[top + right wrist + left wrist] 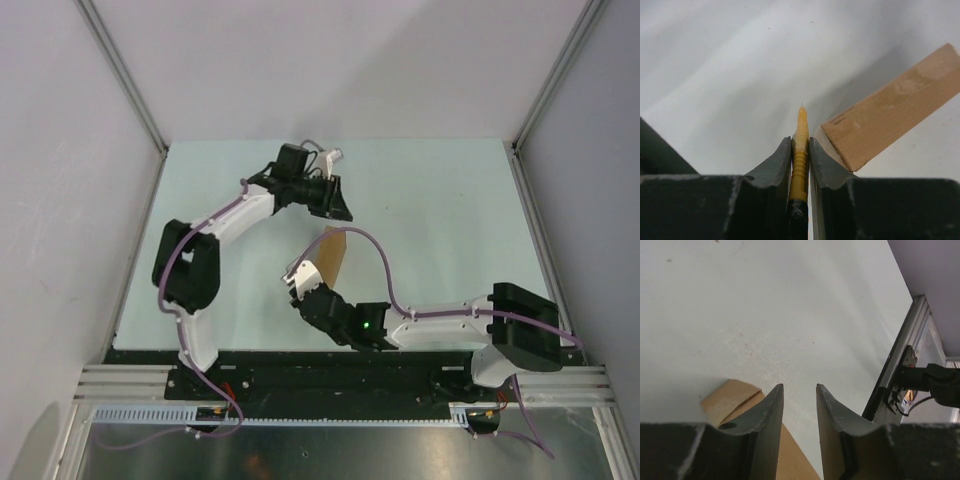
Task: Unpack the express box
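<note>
The right gripper [800,145] is pinching the yellow utility knife [802,122] just beside the express box [890,112]. The left gripper [799,390] is hanging near it, jaws slightly spread.

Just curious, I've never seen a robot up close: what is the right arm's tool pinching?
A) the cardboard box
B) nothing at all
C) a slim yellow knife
C: the right wrist view shows the right tool closed on the yellow knife, with the cardboard box ungripped beside it.
</note>
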Controlling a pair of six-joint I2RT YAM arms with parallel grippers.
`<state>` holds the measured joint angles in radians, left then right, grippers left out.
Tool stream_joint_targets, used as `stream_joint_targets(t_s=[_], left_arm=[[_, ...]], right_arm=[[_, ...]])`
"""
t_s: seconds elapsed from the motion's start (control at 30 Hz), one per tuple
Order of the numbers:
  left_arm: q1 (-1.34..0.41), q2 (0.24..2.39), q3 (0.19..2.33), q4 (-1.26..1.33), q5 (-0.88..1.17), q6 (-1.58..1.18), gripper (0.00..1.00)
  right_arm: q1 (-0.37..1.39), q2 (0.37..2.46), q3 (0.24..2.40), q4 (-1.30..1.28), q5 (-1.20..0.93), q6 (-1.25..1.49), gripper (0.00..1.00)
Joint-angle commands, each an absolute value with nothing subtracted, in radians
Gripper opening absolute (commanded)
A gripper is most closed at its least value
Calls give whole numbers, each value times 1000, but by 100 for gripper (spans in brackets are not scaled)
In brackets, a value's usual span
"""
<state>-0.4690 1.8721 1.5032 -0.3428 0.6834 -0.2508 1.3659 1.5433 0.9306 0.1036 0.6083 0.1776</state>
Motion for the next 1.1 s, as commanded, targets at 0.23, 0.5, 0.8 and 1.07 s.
stream_joint_targets(t_s=[0.23, 0.5, 0.8, 1.07], left_arm=[[-531, 1977, 1545, -344, 804, -150, 36], [-529, 1925, 1431, -402, 600, -55, 37], [-529, 1895, 1388, -436, 546, -49, 36], [-529, 1868, 1384, -456, 561, -43, 36]], right_arm=[[1373, 1582, 977, 88, 752, 225, 0], [1373, 1539, 974, -118, 798, 368, 0], [1381, 1441, 939, -267, 844, 492, 0], [1315, 1332, 864, -373, 859, 637, 0]])
